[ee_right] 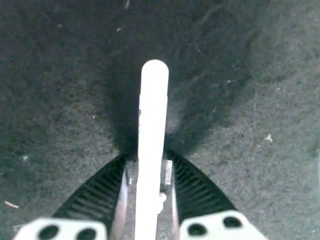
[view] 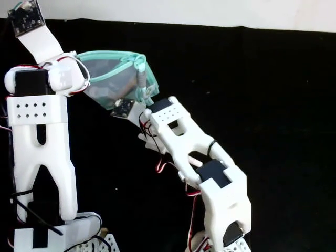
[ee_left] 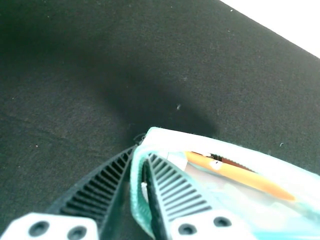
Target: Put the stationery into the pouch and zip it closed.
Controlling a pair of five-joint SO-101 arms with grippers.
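Note:
A translucent teal pouch (view: 113, 76) is held up off the black mat at the back left. My left gripper (view: 83, 80) is shut on its rim; in the left wrist view the pouch's edge (ee_left: 150, 137) is pinched between the fingers of that gripper (ee_left: 141, 147). An orange pen (ee_left: 240, 176) lies inside the pouch. My right gripper (view: 139, 101) is in front of the pouch, shut on a white pen (view: 140, 79) that is clear of the teal rim. In the right wrist view the white pen (ee_right: 152, 115) sticks out from between the fingers of the gripper (ee_right: 150, 162) over the mat.
A black mat (view: 262, 105) covers the table, with open space to the right of both arms. A white strip (view: 210, 13) runs along the back edge. The right arm's body (view: 205, 163) stretches diagonally across the middle.

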